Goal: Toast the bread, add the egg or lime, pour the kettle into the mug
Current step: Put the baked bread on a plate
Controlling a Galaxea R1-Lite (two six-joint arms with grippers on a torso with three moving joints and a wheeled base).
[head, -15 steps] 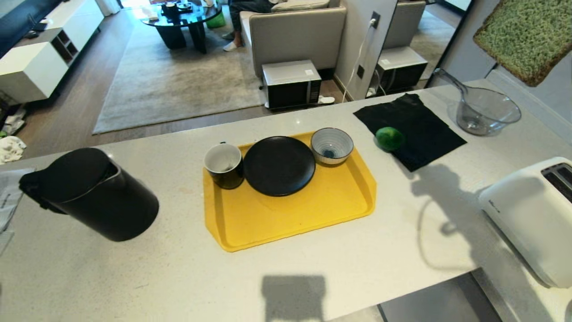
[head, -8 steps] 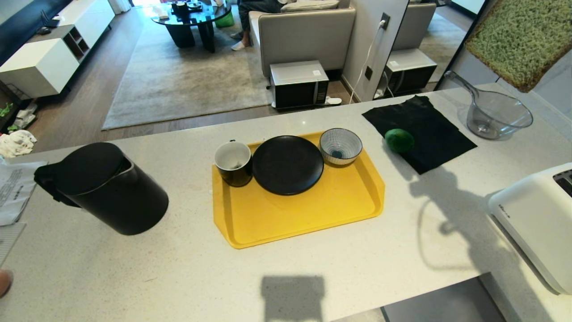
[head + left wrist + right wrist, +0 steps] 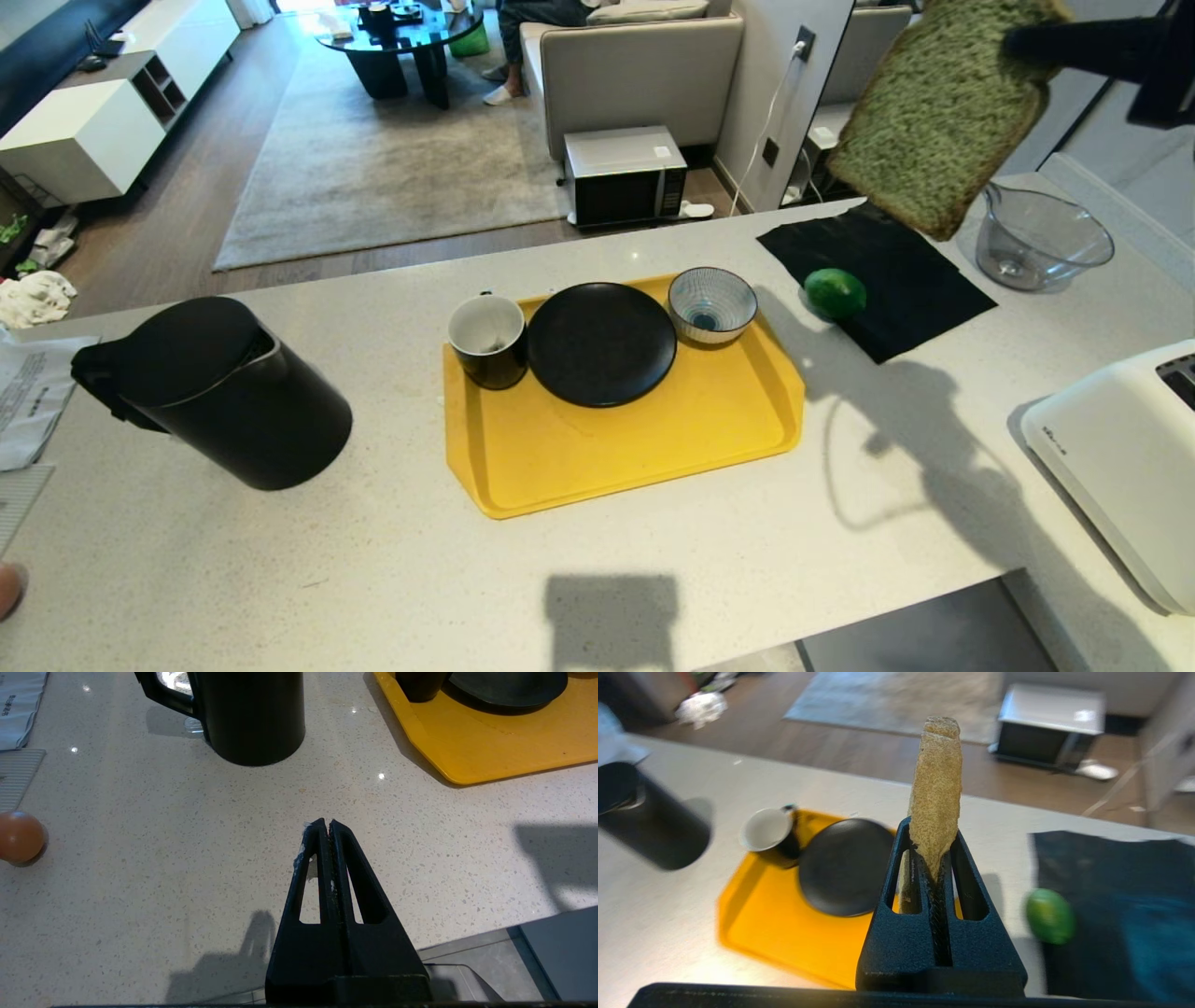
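Head view: the bread (image 3: 938, 117), a pale green slice with a brown crust, hangs tilted in the air above the black cloth (image 3: 878, 271), its flat face showing, one corner down. The right pincer (image 3: 1022, 42) comes in level from the right, pinching its upper edge.

Left wrist view: the left pincer (image 3: 325, 826) is pressed together, empty, low over the surface (image 3: 187, 858) near the kettle (image 3: 252, 714).

Right wrist view: the bread (image 3: 936, 788) stands edge-on, its long axis continuing straight out of the clamped fingers (image 3: 910, 854).

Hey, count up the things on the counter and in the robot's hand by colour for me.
Black: 4, kettle, mug, plate, cloth
Green: 2, lime, bread in the right hand
Yellow: 1, tray
White: 3, toaster, printed packet, ribbed sheet
Clear: 1, jug
Striped: 1, bowl
Orange: 1, egg
Total: 13
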